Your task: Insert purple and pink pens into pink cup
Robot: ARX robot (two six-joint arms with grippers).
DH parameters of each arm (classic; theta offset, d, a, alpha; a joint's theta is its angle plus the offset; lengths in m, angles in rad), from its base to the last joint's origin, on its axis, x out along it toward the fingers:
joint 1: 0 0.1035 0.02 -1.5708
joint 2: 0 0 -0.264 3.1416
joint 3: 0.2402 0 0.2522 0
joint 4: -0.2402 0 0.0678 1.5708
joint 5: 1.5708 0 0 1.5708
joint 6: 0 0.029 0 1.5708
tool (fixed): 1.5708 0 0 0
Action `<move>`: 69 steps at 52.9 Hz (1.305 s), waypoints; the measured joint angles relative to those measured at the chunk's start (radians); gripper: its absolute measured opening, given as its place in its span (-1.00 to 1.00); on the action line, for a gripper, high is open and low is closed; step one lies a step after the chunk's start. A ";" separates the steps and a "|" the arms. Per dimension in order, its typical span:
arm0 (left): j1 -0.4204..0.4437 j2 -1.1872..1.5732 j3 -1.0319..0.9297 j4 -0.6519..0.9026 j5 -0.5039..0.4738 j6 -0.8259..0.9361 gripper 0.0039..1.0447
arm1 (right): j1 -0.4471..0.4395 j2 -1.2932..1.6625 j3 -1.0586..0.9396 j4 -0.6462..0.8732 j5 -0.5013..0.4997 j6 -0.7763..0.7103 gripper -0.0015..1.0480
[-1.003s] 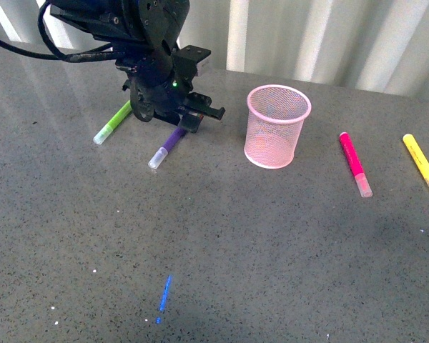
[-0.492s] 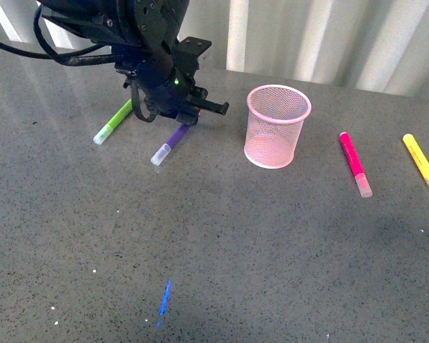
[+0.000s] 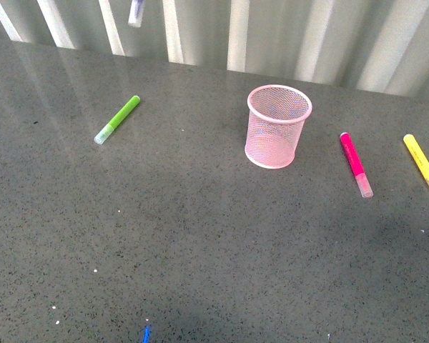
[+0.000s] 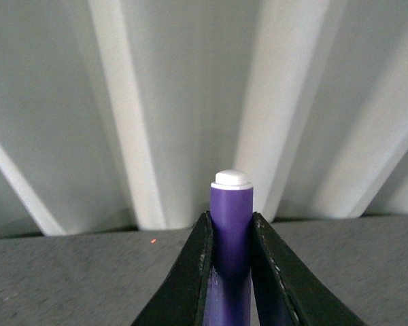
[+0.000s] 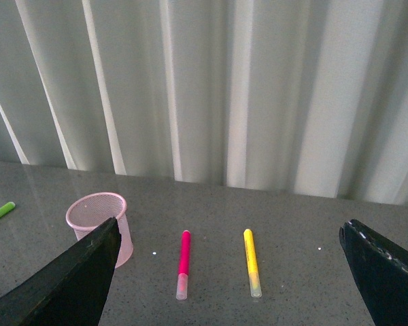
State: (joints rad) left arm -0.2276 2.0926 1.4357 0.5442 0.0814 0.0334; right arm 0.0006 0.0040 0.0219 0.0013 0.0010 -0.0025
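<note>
Green marker (image 3: 117,119) left; yellow marker (image 3: 422,165) right.

Prob. a robotics lab test bench, not a home or shop. Pink cup (image 3: 277,126) sits on a dk-grey speckled tabletop (image 3: 200,250). A pale ribbed backdrop (image 3: 286,36) closes off the scene right behind the cup, w/ flat indoor light. Props are spread apart like a trial setup: green marker (image 3: 117,119) well left of cup, pink pen (image 3: 355,163) & yellow marker (image 3: 422,165) to its right.
</note>
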 joint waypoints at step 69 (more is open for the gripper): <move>-0.256 0.362 0.027 0.488 -0.165 -0.443 -0.76 | 0.000 0.000 0.000 0.000 0.000 0.000 0.87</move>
State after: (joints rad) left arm -0.4835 2.4546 1.4628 1.0325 -0.0834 -0.4095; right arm 0.0006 0.0040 0.0219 0.0013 0.0010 -0.0025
